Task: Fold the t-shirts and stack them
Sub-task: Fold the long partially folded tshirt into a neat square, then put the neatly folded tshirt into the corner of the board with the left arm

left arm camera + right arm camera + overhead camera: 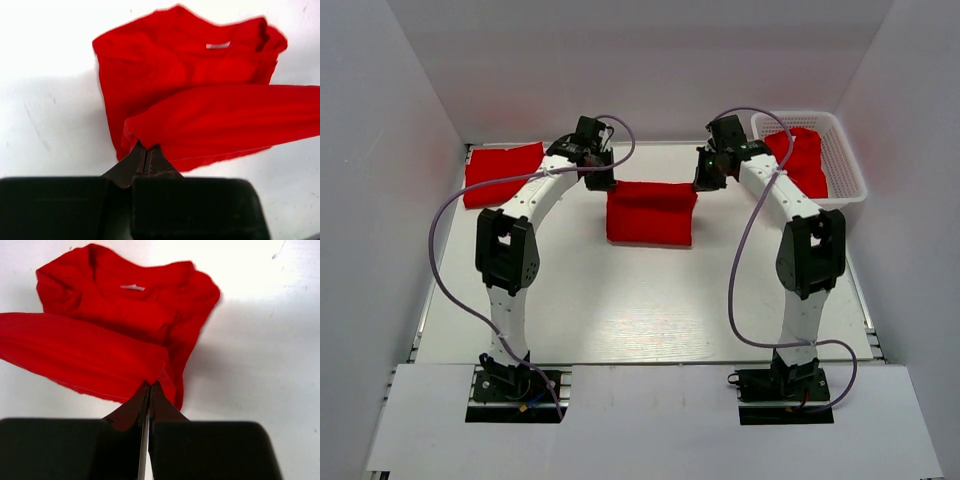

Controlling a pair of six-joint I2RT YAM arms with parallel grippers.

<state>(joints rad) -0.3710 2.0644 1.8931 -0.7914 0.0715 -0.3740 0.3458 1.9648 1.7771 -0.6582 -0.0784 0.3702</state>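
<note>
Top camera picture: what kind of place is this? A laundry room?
Probably a robot practice booth. White walls box in a white table; the left pincer and right pincer of two bolted-down arms hold a red t-shirt; a white mesh basket holds more.

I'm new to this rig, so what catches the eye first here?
The bright red t-shirt mid-table stands out, one edge lifted between the left gripper and right gripper, both shut on it. Another red shirt lies at the far left; a white mesh basket at the far right holds more red fabric.
</note>
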